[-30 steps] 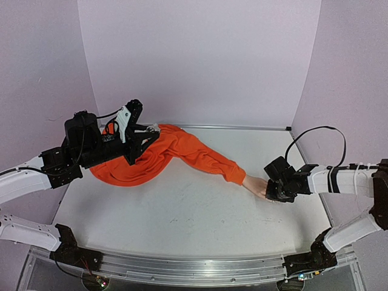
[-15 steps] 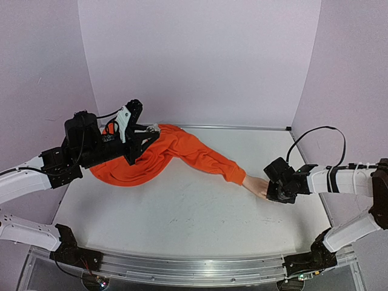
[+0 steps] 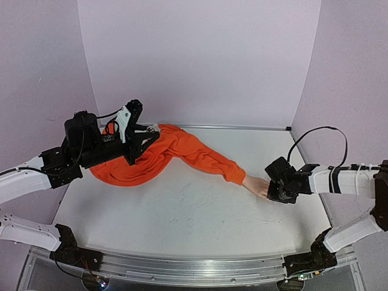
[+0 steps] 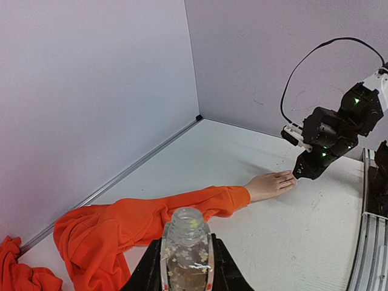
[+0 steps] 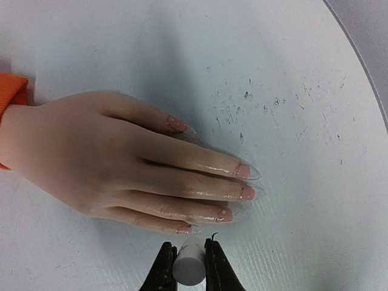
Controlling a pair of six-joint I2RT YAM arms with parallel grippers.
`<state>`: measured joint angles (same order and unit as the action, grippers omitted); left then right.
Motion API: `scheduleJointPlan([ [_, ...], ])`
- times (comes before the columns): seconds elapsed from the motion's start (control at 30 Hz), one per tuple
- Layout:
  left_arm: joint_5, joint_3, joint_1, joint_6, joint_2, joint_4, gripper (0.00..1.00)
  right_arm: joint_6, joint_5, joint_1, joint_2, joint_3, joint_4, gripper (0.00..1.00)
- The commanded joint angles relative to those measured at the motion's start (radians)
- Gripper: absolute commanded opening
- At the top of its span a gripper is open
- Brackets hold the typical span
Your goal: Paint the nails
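The mannequin hand (image 5: 103, 157) lies palm down on the white table (image 3: 182, 218), at the end of its orange sleeve (image 3: 200, 154). Only the right wrist view shows the nails (image 5: 242, 171), pinkish with clear tips. The right gripper (image 5: 188, 257) is clamped on a white cylinder (image 5: 189, 267), perhaps a brush handle, near one fingertip. The left gripper (image 4: 186, 267) squeezes an open clear bottle (image 4: 186, 239) flecked with pale flowers.

From above, my right gripper (image 3: 271, 193) covers the fingertips of the mannequin hand (image 3: 254, 183), so the nails (image 5: 242, 170) can't be made out there (too small anyway). The white cylinder (image 5: 190, 262) in those jaws ends just above the bottom edge of my wrist view, and my left gripper (image 4: 185, 257) hides the base of the bottle (image 4: 187, 225).
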<state>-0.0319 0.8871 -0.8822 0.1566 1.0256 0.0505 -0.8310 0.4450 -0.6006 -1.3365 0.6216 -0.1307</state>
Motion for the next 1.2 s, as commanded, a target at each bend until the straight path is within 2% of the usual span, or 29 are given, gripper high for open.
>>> scheduleJointPlan([
  [0.0,-0.013,0.007,0.005,-0.005,-0.029,0.047,0.00,0.044,-0.020,0.001,0.080,0.007,0.005,0.00],
  [0.3,-0.014,0.007,0.005,-0.006,-0.027,0.048,0.00,0.047,0.002,0.001,0.021,0.028,0.017,0.00],
  [1.17,-0.016,0.006,0.006,-0.007,-0.035,0.046,0.00,0.014,0.034,0.002,-0.018,0.035,-0.003,0.00],
])
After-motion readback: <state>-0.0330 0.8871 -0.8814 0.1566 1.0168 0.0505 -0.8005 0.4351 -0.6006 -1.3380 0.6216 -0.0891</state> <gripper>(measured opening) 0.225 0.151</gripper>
